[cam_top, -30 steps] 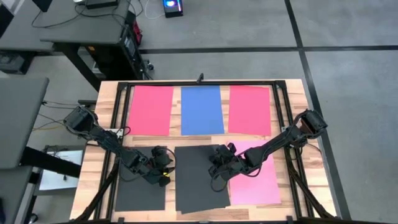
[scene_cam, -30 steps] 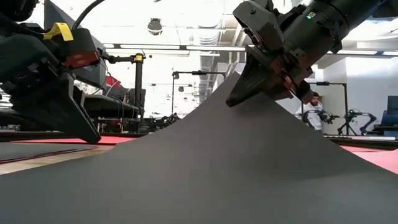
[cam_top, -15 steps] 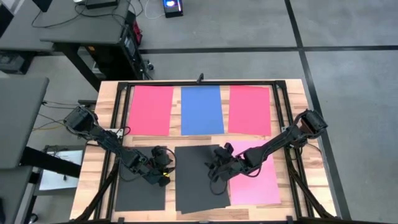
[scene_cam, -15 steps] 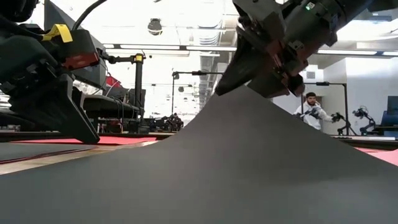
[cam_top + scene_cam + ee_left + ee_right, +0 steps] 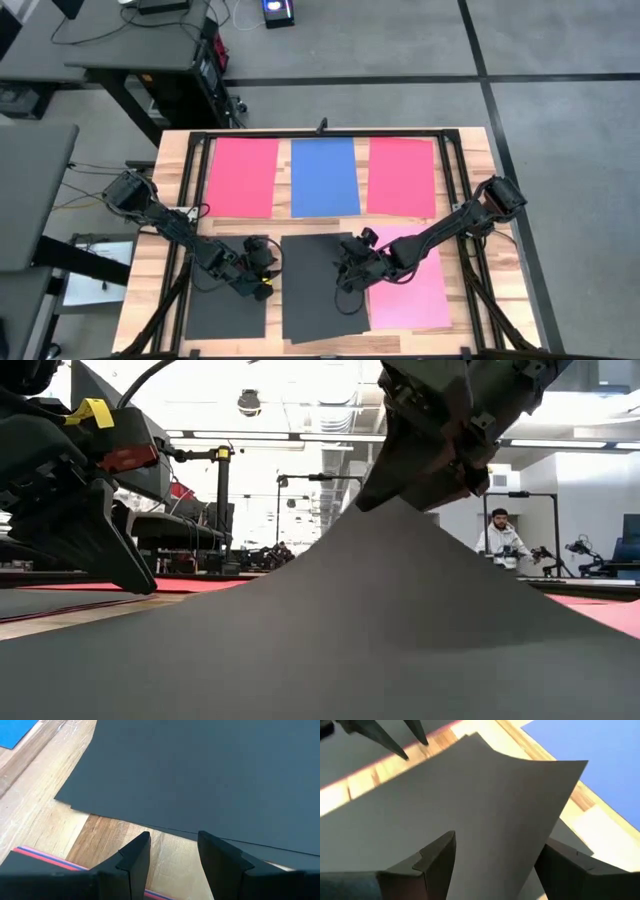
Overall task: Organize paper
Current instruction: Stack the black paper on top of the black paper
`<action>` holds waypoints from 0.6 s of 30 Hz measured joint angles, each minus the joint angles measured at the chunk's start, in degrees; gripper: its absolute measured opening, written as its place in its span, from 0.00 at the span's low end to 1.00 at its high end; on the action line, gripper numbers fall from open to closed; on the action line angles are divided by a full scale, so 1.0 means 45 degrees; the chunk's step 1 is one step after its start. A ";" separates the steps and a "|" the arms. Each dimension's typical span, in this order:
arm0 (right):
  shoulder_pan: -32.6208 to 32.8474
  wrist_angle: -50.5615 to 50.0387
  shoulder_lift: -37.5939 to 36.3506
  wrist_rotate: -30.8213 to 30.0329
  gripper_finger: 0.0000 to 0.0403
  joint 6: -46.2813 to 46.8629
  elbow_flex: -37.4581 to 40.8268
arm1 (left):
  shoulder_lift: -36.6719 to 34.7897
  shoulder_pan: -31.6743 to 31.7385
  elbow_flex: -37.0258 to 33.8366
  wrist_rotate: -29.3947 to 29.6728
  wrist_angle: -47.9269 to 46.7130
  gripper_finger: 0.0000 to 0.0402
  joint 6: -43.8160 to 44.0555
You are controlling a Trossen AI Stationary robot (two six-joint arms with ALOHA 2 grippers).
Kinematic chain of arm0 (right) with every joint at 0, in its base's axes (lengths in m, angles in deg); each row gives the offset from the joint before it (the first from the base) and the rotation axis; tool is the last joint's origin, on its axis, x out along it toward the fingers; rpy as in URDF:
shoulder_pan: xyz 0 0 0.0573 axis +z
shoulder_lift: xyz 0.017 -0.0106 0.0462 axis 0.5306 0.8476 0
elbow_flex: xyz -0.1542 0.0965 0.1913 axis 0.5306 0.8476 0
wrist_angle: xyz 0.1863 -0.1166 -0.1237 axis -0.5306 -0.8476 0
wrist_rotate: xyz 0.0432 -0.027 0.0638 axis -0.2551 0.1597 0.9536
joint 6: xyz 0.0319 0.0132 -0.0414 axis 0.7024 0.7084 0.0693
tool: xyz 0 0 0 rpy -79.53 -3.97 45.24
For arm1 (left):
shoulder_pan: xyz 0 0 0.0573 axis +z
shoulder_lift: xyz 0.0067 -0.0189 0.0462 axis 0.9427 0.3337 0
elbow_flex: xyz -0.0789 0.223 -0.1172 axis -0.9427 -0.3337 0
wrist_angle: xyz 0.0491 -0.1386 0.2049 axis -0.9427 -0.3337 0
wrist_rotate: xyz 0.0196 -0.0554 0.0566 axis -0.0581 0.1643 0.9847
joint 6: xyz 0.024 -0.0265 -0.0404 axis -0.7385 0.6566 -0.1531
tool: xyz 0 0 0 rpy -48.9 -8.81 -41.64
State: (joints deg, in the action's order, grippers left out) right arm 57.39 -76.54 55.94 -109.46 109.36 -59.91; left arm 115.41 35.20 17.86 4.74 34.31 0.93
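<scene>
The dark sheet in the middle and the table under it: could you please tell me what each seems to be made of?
The dark sheet looks like thin matte paper or light card: it bows up in a smooth hump in the low view, without shine. The table looks like light wood or wood laminate, with plank seams and grain; the wrist view shows the same streaks.

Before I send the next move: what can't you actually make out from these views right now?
- Sheet count in the centre black paper stack: high view too small.
- Right gripper contact with the raised black sheet: its open fingers straddle it; touch unclear in the right wrist view.
- Colours under the left black stack: covered; only red and blue edges peek out.
- Table behind: low view blocked by that raised sheet.
- Left gripper: open, holding nothing.
</scene>
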 joint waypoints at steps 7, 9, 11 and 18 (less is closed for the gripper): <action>0.0005 0.0017 -0.0005 0.0007 0.58 0.0108 0.0000 | -0.0003 0.0000 0.0000 0.0000 0.0000 0.37 0.0000; 0.0003 -0.0030 -0.0003 0.0005 0.58 0.0130 0.0000 | -0.0003 0.0000 0.0000 0.0000 0.0000 0.37 0.0001; 0.0024 -0.0127 -0.0005 0.0005 0.58 0.0141 0.0000 | -0.0003 0.0000 0.0004 0.0000 0.0000 0.37 0.0003; 0.0029 -0.1148 -0.0005 0.0198 0.58 0.0881 -0.0159 | -0.0003 0.0000 0.0005 0.0005 -0.0010 0.37 0.0003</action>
State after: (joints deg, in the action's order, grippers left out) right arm 57.52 -81.71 55.92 -108.57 113.32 -60.62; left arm 115.40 35.20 17.88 4.76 34.27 0.94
